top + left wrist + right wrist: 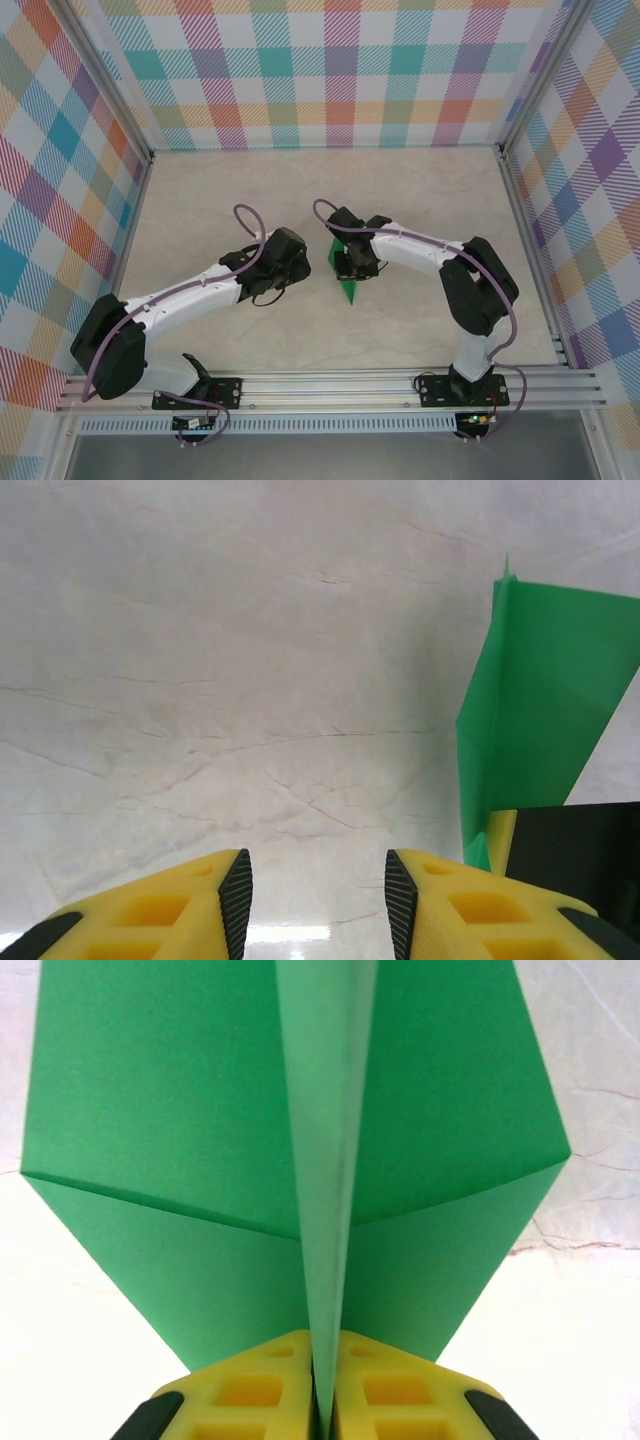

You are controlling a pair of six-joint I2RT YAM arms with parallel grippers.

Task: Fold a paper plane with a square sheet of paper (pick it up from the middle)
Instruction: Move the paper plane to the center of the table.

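My right hand (322, 1392) is pressed together on the paper plane (190, 1110), pinching the thin centre fold between its two yellow fingers (250, 1390). From my right wrist that fold runs as a narrow upright ridge from 6 o'clock straight to 12 o'clock. A green flap spreads off it on each side, toward 9 and 3 o'clock, and a slanting crease crosses each flap.

From above, the paper plane (347, 287) sits near the middle of the pale marbled bench (250, 190). It pokes out at 6 o'clock from under my right hand (352, 264). I cannot tell whether its lower tip touches the bench.

My left hand (318, 892) is spread, its two yellow fingers (170, 910) parted with nothing between them, just bare bench (200, 680) showing through the gap. It holds nothing and is clear of the paper. From my left wrist the paper plane (545, 700) stands at 3 o'clock, tilted, with its broad end toward 12 o'clock. The black body of my right hand is at about 4 o'clock below it. From above, my left arm ends just at 9 o'clock of the green paper, close beside it.
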